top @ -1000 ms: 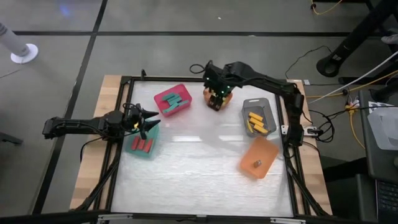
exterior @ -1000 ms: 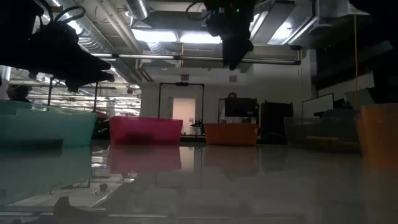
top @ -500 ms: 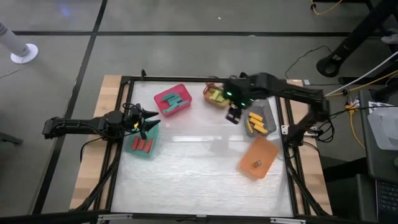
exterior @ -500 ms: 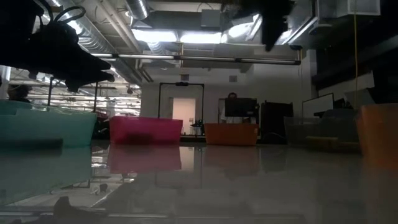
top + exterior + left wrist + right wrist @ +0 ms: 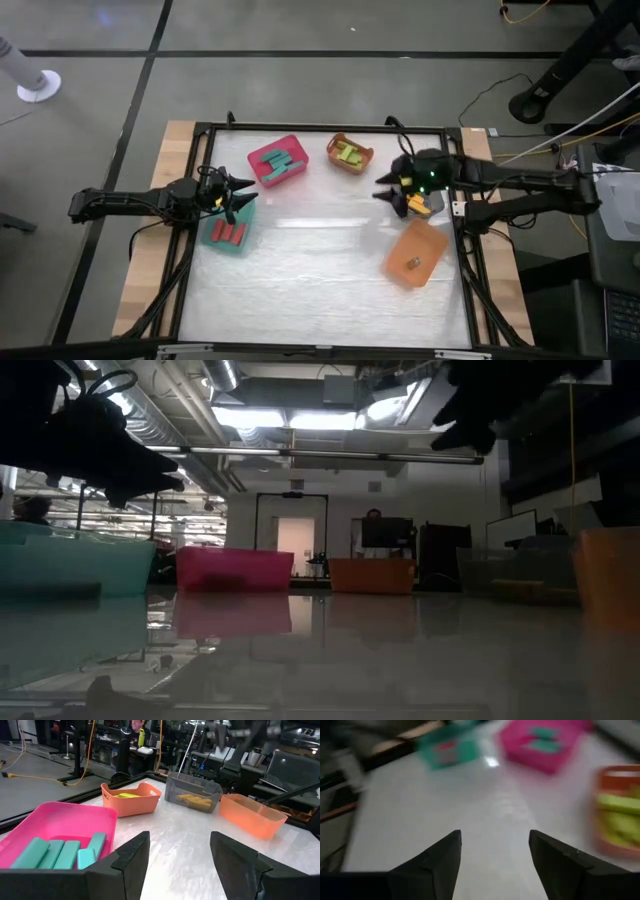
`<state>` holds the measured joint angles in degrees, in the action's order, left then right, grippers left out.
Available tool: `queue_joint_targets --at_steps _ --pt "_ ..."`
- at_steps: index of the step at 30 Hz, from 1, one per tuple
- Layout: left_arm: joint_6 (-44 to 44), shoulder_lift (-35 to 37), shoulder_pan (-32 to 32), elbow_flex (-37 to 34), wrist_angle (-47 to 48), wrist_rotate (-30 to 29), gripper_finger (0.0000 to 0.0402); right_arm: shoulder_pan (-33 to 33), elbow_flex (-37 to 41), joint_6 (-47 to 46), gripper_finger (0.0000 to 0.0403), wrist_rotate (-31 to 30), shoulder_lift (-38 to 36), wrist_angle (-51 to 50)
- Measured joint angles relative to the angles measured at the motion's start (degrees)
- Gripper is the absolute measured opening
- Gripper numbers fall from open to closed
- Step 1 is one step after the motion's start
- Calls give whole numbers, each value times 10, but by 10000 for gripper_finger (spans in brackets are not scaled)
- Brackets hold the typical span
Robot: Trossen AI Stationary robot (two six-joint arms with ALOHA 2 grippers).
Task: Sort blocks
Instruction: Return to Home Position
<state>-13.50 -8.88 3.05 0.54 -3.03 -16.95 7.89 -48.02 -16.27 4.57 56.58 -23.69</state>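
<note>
Right fingers [image 5: 434, 864] wide apart (empty)

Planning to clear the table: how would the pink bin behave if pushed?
The pink bin looks like thin plastic, probably light, likely sliding easily on the glossy table. Low and wide, it seems unlikely to tip; its loose teal blocks may shift.

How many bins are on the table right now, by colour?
Pink bin: 1
Teal bin: 1
Grey bin: 1
Orange bins: 2 (small orange bin, large orange bin)
Total: 5
</note>
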Motion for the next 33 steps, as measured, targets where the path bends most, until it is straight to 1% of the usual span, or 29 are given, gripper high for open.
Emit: queue_joint_targets --at_steps 3,5,10,15,18,23,30,33 --pt "0 0 0 0 0 0 198 0 95 28 232 100 -32 95" --pt "0 0 0 0 0 0 198 -1 149 27 232 132 -48 142" --pt "0 0 0 0 0 0 198 0 248 15 232 144 -63 243" --pt "0 0 0 0 0 0 198 0 314 15 232 178 -61 339" --pt "0 0 0 0 0 0 198 0 350 15 232 186 -62 386" --pt "0 0 0 0 0 0 198 0 394 16 232 186 -98 408" --pt "0 0 0 0 0 0 198 0 446 15 232 187 -200 408" --pt "0 0 0 0 0 0 198 0 468 11 232 206 -243 401"
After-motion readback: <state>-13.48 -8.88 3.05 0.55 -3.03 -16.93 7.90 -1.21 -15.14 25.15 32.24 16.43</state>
